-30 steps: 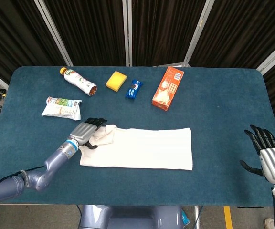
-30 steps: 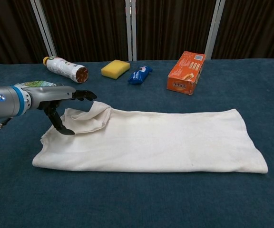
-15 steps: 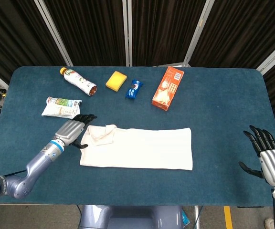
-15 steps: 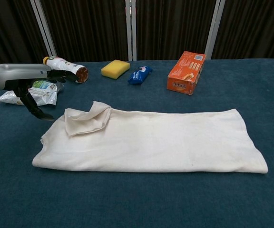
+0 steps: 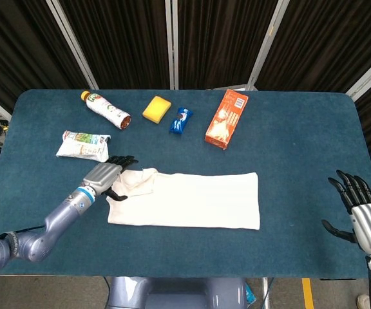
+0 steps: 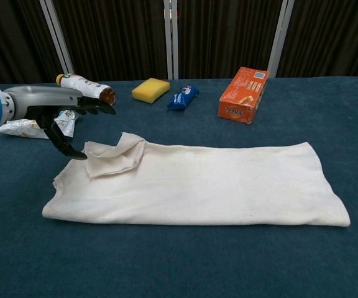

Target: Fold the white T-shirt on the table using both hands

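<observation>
The white T-shirt (image 5: 192, 200) (image 6: 204, 183) lies flat on the blue table as a long folded rectangle, with a small sleeve flap (image 6: 114, 158) turned over at its left end. My left hand (image 5: 107, 176) (image 6: 58, 112) hovers at that left end, fingers spread above the flap and thumb pointing down just beside the shirt's edge, holding nothing. My right hand (image 5: 364, 214) shows only in the head view. It hangs off the table's front right corner, far from the shirt, fingers extended and apart, empty.
Along the back of the table (image 5: 301, 141) lie a bottle (image 5: 105, 109) on its side, a yellow sponge (image 5: 156, 108), a blue packet (image 5: 180, 120) and an orange box (image 5: 226, 118). A white-green pouch (image 5: 83, 145) lies just behind my left hand.
My left hand rose from the sleeve flap and drew off slightly to the left, then came back to the shirt's left edge. The flap stays folded over. My right hand barely moved.
</observation>
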Motion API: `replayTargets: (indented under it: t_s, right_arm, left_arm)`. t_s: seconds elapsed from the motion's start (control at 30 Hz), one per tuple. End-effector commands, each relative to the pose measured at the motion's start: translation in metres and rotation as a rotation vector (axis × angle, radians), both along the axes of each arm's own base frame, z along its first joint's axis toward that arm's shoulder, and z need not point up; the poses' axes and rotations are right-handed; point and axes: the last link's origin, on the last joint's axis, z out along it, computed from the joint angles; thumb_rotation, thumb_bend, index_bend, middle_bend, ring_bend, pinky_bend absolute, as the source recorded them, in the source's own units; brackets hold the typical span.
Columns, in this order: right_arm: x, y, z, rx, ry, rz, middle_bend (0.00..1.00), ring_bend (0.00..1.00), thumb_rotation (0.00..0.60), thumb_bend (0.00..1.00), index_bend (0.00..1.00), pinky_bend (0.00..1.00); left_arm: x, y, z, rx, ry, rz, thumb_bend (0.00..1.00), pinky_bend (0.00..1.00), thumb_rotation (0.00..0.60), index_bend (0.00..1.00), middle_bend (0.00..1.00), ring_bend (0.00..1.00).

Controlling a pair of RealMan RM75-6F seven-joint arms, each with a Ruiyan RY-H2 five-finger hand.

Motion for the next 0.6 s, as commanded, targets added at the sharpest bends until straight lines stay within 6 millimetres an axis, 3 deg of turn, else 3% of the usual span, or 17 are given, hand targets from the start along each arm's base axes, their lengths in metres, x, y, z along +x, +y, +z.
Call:
replayTargets:
  t_s: [0.03,0.6]
  right_arm:
    - [-0.001,0.001,0.002,-0.006,-0.005,-0.002,0.00,0.00,0.600,0.10,0.13,0.00]
    - [-0.002,0.000,0.005,-0.013,-0.011,-0.005,0.00,0.00,0.600,0.09,0.13,0.00]
  left_arm:
    - [0.009,0.007,-0.022,-0.027,0.027,0.016,0.24,0.00,0.552,0.11,0.00,0.00]
    - [0.017,0.022,-0.035,0.006,0.068,0.077,0.24,0.00,0.550,0.17,0.00,0.00]
